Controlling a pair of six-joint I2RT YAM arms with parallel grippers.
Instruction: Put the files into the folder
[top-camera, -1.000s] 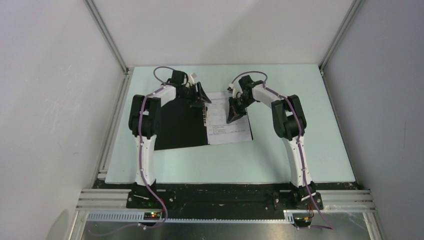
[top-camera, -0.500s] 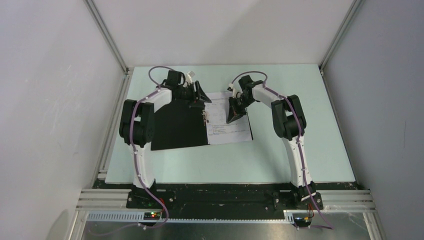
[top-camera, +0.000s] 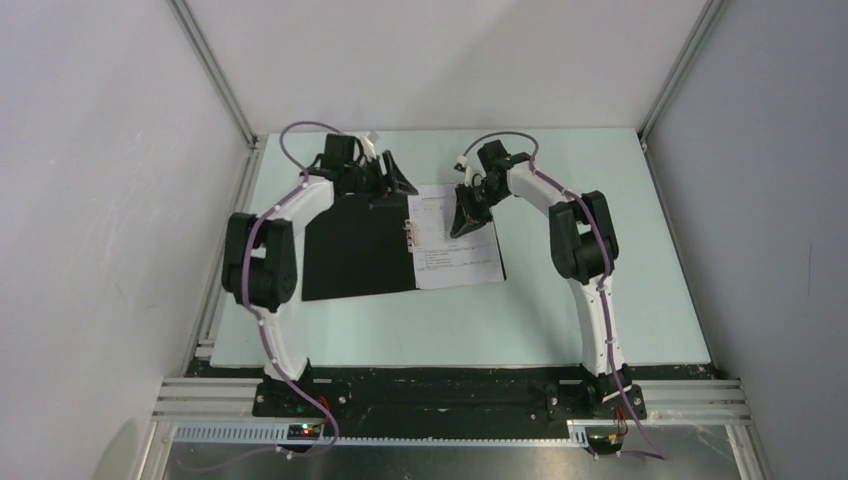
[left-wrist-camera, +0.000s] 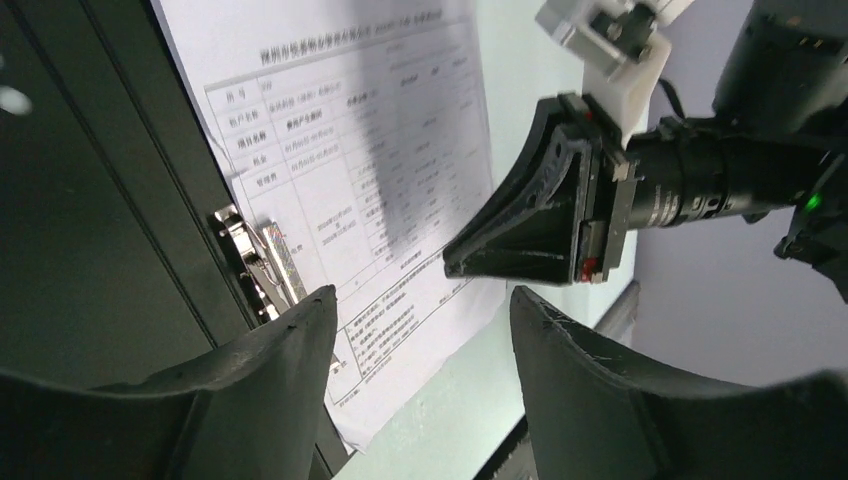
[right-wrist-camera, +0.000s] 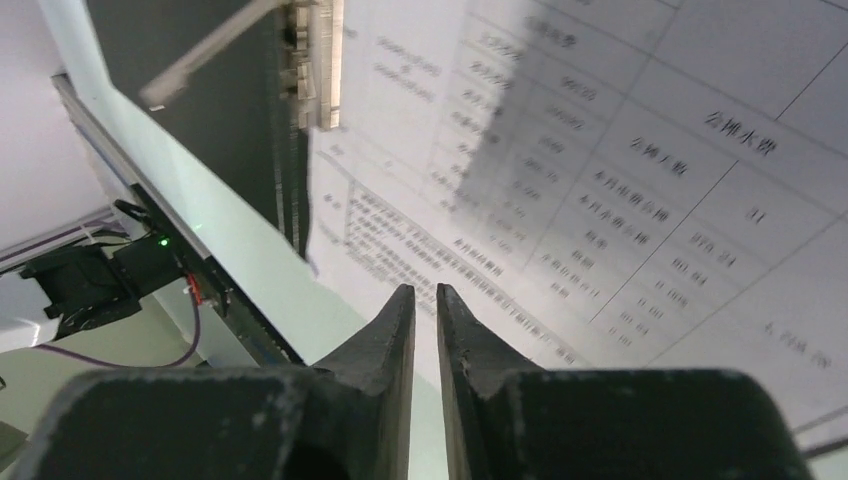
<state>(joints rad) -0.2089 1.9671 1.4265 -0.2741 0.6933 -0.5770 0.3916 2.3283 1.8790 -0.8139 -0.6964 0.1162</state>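
Two halves of the folder (top-camera: 355, 250) lie open and flat, matte black inside. The files (top-camera: 460, 250), thin white sheets dense with small print, already rest on its 3 o'clock half, beside the shiny metal clip (left-wrist-camera: 262, 270) at the spine. You're at the fastening step, I judge. Your left gripper (left-wrist-camera: 418, 300) hovers near the spine's 12 o'clock end, jaws wide and empty. Your right gripper (right-wrist-camera: 425, 300) hangs over the sheets, all but closed, holding nothing. Next, bring your right gripper to the clip and fasten it over the sheets.
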